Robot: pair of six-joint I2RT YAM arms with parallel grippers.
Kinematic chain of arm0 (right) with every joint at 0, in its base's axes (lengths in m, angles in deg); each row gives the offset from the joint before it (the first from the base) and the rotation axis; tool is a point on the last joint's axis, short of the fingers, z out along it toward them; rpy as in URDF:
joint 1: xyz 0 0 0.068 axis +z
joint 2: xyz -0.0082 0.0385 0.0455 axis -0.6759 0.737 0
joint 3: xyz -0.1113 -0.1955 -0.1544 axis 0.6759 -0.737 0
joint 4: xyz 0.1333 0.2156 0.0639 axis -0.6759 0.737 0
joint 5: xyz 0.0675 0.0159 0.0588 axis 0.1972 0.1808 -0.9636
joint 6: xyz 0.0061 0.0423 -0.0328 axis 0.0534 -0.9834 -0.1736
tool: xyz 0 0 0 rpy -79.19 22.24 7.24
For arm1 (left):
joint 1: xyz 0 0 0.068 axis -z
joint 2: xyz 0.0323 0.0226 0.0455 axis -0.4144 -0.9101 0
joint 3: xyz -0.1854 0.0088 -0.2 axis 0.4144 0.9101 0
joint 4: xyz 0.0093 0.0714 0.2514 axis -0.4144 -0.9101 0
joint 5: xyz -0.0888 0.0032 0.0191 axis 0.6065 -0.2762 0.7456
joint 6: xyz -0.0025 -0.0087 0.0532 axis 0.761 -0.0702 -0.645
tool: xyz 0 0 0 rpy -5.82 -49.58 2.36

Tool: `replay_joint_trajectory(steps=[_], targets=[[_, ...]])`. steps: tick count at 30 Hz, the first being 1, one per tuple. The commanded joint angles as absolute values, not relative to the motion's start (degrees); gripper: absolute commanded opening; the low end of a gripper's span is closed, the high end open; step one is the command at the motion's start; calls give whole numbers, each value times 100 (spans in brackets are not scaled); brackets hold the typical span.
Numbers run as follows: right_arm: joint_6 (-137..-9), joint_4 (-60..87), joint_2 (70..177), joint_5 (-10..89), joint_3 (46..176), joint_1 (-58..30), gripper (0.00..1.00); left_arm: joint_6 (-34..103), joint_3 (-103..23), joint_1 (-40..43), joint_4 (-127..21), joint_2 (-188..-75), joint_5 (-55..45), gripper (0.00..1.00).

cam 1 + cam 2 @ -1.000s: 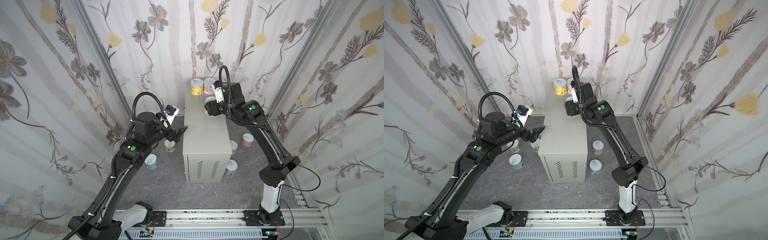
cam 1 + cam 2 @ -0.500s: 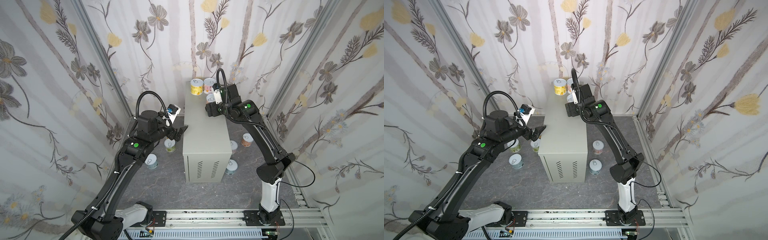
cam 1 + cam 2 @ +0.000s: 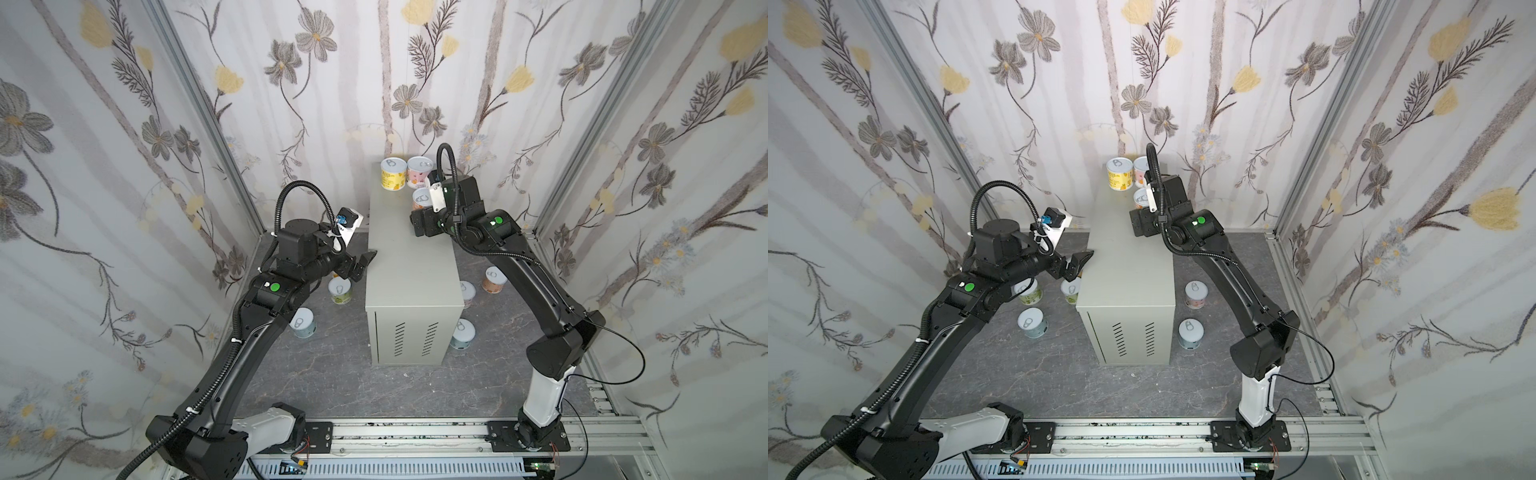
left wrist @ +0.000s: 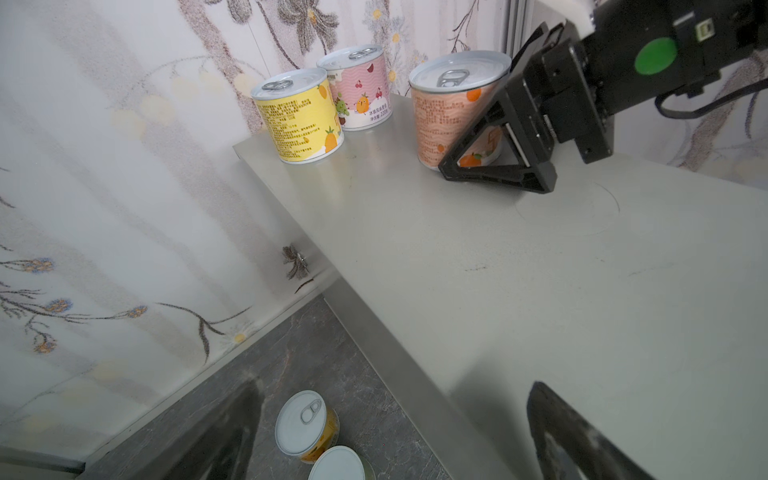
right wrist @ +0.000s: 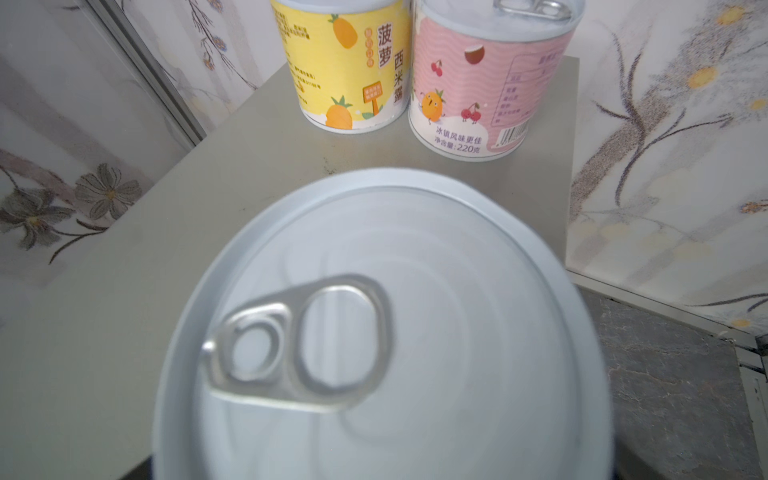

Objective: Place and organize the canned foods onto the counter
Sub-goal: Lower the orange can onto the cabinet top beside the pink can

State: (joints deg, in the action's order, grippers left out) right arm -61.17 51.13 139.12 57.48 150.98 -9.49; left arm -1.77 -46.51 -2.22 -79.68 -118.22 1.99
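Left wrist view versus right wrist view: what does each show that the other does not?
Only the left wrist view: the label of the orange can, the right gripper beside it, and two floor cans. Only the right wrist view: that can's pull-tab lid close up, and the barcode of the pink can. Both: the yellow can, the pink can and the counter.

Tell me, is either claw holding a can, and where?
Left claw: nothing. Right claw flanks the sides of the orange can on the counter; grip cannot be told.
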Motion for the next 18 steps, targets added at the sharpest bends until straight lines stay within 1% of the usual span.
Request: replay_joint_trajectory(steps=[1, 3, 6, 11, 18], targets=[[-6227, 3952, 13227, 5568, 13708, -906, 97, -316, -4584, -220, -7657, -11842, 157, 100], [-6306, 2921, 12776, 5606, 12733, -843, 99, -356, -4446, -225, -7462, -11848, 71, 100], [-6388, 2114, 12335, 5697, 11956, -781, 99, -401, -4334, -251, -7322, -11912, -16, 100], [-6179, 1522, 12192, 5780, 11538, -602, 100, -427, -4340, -282, -7240, -12076, -25, 100], [-5957, 1129, 12293, 6061, 11457, -576, 99, -462, -4472, -328, -7256, -12345, -36, 100]])
